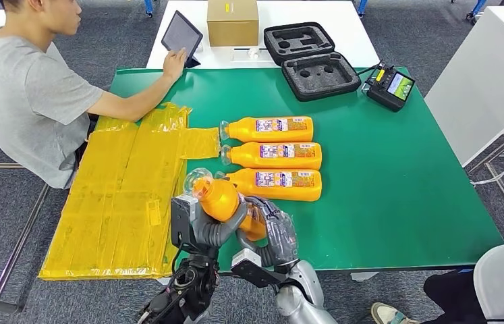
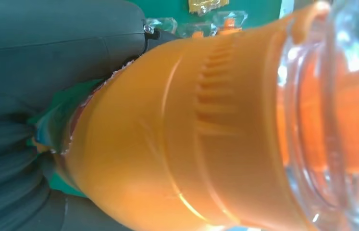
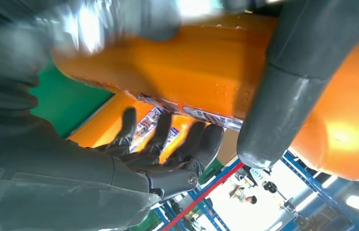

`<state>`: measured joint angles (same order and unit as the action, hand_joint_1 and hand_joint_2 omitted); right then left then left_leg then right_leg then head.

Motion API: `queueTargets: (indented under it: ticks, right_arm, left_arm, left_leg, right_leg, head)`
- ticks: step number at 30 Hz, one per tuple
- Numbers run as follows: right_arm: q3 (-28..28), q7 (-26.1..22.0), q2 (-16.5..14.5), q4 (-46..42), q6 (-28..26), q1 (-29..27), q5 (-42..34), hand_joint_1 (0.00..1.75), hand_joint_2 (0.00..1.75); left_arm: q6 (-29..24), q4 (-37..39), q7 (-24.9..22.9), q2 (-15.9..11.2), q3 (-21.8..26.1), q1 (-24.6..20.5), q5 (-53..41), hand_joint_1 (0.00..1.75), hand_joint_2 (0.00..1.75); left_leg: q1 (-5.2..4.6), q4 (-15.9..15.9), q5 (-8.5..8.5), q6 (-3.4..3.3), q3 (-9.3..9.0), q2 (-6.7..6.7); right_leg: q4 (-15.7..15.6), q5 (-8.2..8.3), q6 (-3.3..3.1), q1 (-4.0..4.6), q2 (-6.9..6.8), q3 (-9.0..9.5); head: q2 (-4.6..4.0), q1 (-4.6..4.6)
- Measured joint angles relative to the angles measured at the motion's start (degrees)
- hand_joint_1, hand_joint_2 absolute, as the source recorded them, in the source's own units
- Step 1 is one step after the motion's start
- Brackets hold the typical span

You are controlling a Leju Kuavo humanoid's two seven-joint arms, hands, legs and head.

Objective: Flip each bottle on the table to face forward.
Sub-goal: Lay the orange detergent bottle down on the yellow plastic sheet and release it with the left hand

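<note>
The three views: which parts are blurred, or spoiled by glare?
Head view: sharp and evenly lit, labels on the three lying bottles visible. Left wrist view: the held bottle is so near it looks soft, and its clear cap is smeared with glare. Right wrist view: the top left is blurred, with a bright hotspot on the bottle; the right hand is clearer.

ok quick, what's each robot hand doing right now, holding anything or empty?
Left robot hand: grips the orange bottle near its neck end.
Right robot hand: holds the same bottle at its lower body.
</note>
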<state>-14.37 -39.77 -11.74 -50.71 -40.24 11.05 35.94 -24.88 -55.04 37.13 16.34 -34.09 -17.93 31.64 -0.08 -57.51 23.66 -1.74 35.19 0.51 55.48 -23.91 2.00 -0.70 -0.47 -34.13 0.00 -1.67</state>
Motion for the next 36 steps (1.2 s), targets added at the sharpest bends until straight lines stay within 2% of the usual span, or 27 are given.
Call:
queueTargets:
  ticks: [5,10,13,17,22,27,30,34,36]
  right_arm:
    - [-0.71,-0.16,-0.44,0.00,0.00,-0.12,0.20,0.00,1.75]
    - [-0.86,-0.20,-0.84,-0.16,0.00,-0.26,-0.11,0.00,1.75]
    - [-1.14,-0.22,-0.93,-0.46,0.00,-0.59,-2.12,0.00,1.75]
    - [-2.11,-0.22,-0.75,-0.94,0.00,-1.12,-4.48,0.00,1.75]
    - [-3.46,-0.22,-0.36,-1.35,0.00,-1.39,-6.30,0.00,1.75]
    - [-4.45,-0.22,-0.10,-1.55,0.00,-1.42,-7.81,0.00,1.75]
    - [-5.29,-0.22,0.22,-1.72,0.00,-1.52,-9.45,0.00,1.75]
    - [-6.40,-0.22,0.55,-1.75,0.00,-1.77,-10.30,0.00,1.75]
    - [-6.66,-0.22,0.59,-1.75,0.00,-1.86,-10.23,0.00,1.75]
  left_arm:
    - [-1.09,0.00,0.76,0.28,-0.05,-0.35,-0.25,1.75,1.75]
    - [-2.65,-0.23,1.88,0.42,-0.07,-0.33,-1.54,1.75,1.75]
    - [-6.95,-2.47,2.66,0.25,0.64,0.23,-7.07,1.75,1.75]
    - [-12.10,-8.68,2.97,-0.71,4.16,1.49,-18.61,1.75,1.75]
    - [-14.71,-15.23,3.08,-2.16,8.36,3.05,-26.53,1.75,1.75]
    - [-15.12,-19.56,3.08,-3.09,11.32,4.59,-31.85,1.75,1.75]
    - [-15.16,-22.38,3.08,-3.33,14.73,5.82,-41.56,1.75,1.75]
    - [-15.20,-26.13,3.10,-2.53,23.19,6.82,-62.74,1.75,1.75]
    - [-15.21,-26.55,3.07,-2.07,27.00,6.87,-68.70,1.75,1.75]
  left_leg:
    - [0.00,0.00,0.00,0.00,0.01,0.00]
    - [0.00,0.00,0.00,0.00,0.02,0.00]
    - [0.00,0.00,0.00,0.00,0.05,-0.01]
    - [0.00,0.00,0.00,0.00,0.05,0.00]
    - [0.02,0.01,-0.01,0.01,0.05,0.00]
    - [0.01,0.01,-0.01,0.01,0.06,0.00]
    - [0.01,0.01,-0.01,0.01,0.06,0.00]
    - [0.01,0.01,-0.01,0.01,0.04,0.01]
    - [0.02,0.01,-0.01,0.01,0.03,0.01]
  right_leg:
    - [0.00,0.00,0.00,0.00,0.00,0.00]
    - [0.00,0.00,0.00,0.00,0.00,-0.01]
    - [0.01,0.00,0.00,0.00,-0.01,-0.01]
    - [0.01,0.00,0.00,0.01,0.00,-0.03]
    - [0.02,0.00,0.00,0.03,-0.01,-0.03]
    - [0.02,0.00,0.00,0.01,-0.01,-0.03]
    - [0.02,0.00,0.00,0.01,-0.01,-0.04]
    - [0.02,-0.01,-0.01,0.01,0.00,-0.05]
    - [0.02,-0.01,-0.01,0.02,0.00,-0.06]
  head:
    - [0.00,0.01]
    - [0.00,0.01]
    - [0.00,0.01]
    - [0.00,-0.01]
    - [0.00,0.01]
    - [0.00,0.01]
    - [0.00,0.01]
    - [0.00,0.01]
    - [0.00,0.00]
